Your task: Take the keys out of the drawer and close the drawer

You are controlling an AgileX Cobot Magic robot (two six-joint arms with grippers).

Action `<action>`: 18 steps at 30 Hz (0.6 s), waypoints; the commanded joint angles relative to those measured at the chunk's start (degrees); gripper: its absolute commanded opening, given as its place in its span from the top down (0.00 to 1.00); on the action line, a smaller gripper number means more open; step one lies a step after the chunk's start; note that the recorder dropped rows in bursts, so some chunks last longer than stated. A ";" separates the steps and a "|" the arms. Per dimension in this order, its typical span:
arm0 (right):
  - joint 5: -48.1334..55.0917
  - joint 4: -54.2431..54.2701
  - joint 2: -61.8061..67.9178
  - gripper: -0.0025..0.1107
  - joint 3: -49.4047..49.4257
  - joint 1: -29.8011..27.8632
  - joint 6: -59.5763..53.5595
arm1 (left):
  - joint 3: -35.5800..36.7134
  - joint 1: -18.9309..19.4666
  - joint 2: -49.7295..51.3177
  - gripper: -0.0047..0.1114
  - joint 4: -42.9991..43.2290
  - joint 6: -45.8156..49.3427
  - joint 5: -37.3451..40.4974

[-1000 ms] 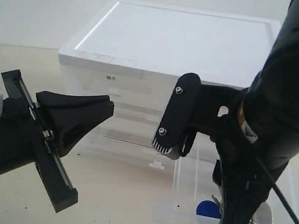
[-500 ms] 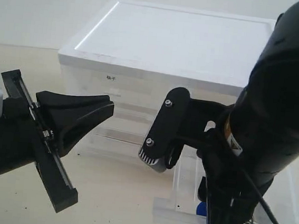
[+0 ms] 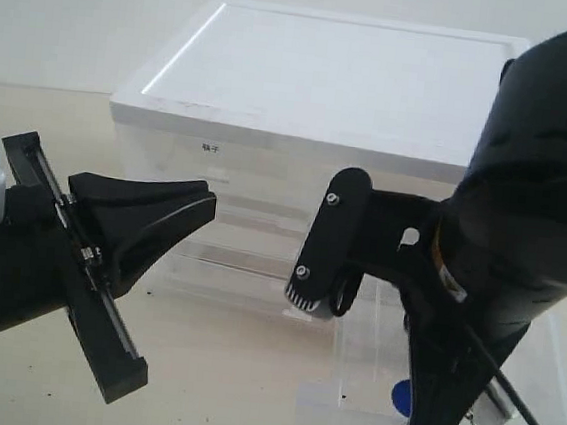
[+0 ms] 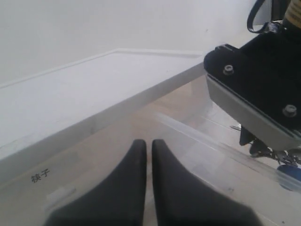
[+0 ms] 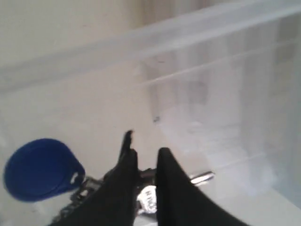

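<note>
Looks like a robotics lab or test bench. Shown by a plain white wall [image 3: 72, 11], a pale beige tabletop [image 3: 218, 367], and a single translucent plastic drawer cabinet with a flat white top [image 3: 337, 77] set out on it. Flanked by a black jointed robot arm on the left [image 3: 37, 269] and another, cabled, on the right [image 3: 536, 197].

The jaws are closing on the keys [image 5: 146, 200] beside their blue tag [image 5: 40, 169] inside the drawer [image 5: 216, 94].

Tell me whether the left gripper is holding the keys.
No, the left gripper has its fingers together with nothing between them, while the keys lie in the drawer.
</note>
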 commanded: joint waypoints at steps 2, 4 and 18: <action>-0.14 -8.78 -0.72 0.97 0.21 0.08 4.31 | 0.26 0.11 -0.31 0.92 -0.04 -0.71 0.07; -1.92 -9.09 -1.89 0.97 0.21 0.08 4.31 | 0.26 0.11 -0.31 0.92 -0.04 -0.71 0.07; 0.66 0.22 -6.91 0.66 0.21 0.08 2.09 | 0.26 0.11 -0.31 0.92 -0.04 -0.71 0.07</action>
